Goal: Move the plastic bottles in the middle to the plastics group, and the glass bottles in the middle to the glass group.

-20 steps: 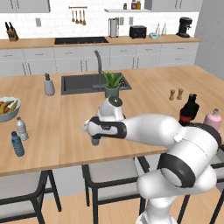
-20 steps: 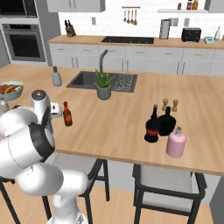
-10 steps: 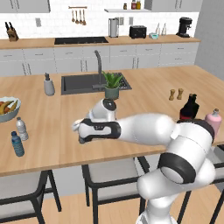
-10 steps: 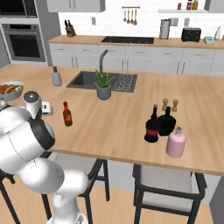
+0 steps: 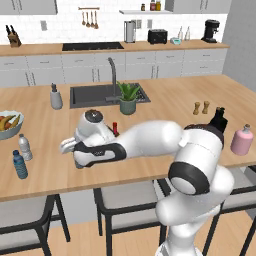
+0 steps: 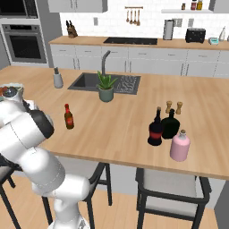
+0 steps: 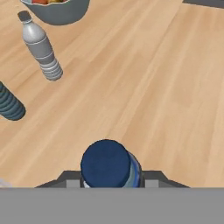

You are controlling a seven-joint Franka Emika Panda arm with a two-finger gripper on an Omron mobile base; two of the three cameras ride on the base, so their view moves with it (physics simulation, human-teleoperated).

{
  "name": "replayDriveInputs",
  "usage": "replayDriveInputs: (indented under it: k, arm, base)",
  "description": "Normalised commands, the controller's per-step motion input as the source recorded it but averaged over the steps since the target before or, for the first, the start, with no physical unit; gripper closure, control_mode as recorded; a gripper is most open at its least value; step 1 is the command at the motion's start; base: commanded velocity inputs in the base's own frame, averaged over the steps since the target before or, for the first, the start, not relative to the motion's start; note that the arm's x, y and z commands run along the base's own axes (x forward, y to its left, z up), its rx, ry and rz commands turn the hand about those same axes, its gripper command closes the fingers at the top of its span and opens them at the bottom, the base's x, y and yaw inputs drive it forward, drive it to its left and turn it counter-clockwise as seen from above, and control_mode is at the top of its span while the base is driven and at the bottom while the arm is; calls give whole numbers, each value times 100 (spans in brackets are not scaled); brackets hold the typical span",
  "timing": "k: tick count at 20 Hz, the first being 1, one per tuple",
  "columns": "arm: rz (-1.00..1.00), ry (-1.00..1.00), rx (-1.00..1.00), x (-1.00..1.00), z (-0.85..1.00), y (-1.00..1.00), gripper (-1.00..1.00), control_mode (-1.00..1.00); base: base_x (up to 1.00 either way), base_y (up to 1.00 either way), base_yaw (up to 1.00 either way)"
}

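Note:
My gripper (image 7: 110,177) is shut on the small blue water bottle (image 7: 108,162), whose blue cap shows from above, held over bare wood. In the left base view the gripper (image 5: 78,158) hangs left of the counter's middle. The plastics group stands further left: a pale grey-capped bottle (image 5: 24,147) (image 7: 42,48) and a blue bottle (image 5: 20,165) (image 7: 8,103). The slim brown bottle (image 6: 68,116) (image 5: 115,128) stands upright mid-counter, partly behind my arm. The tall black bottle (image 6: 155,128) stands beside the squat black bottle (image 6: 171,125) and the pink bottle (image 6: 180,145) (image 5: 242,140).
A fruit bowl (image 5: 8,125) (image 7: 56,12) sits just beyond the plastics group. A grey soap dispenser (image 5: 56,96), the sink (image 5: 95,95) and a potted plant (image 5: 128,98) lie at the back. Wooden shakers (image 6: 173,107) stand behind the glass group. Stools line the counter's near edge.
The arm has swung left across the counter with the blue water bottle in the gripper, closer to the plastics group. The other bottles have not moved.

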Motion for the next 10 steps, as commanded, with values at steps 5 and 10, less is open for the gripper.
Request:
replayDriveInputs:
  k: [5, 10]
  arm:
    - [0, 3, -4, 0, 4, 41, 100, -100]
    - [0, 0, 0, 12, -4, 3, 100, -100]
  base:
    - [0, 0, 0]
    - [0, 0, 0]
